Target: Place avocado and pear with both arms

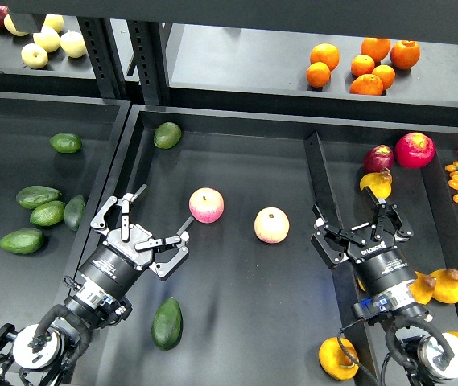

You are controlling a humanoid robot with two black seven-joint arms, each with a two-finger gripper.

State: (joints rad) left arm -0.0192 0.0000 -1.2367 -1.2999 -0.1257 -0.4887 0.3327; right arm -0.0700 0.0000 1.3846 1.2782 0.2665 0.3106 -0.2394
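Note:
The dark green teardrop avocado [167,322] lies in the middle bin, near its front, just below and right of my left arm. My left gripper [161,211] is open and empty, above the avocado and left of a pink-and-yellow apple [206,205]. A golden pear with a red-brown blotch [337,359] lies at the bottom by the front end of the divider [319,181]. My right gripper [361,223] is open and empty, above the divider's right side, well behind that pear.
A second apple [271,224] lies mid-bin. A rounder avocado [167,134] sits at the bin's back left. Paler avocados [38,206] fill the left bin. Other pears [449,285] and red fruit [414,149] lie right of the divider. Oranges [363,64] are on the back shelf.

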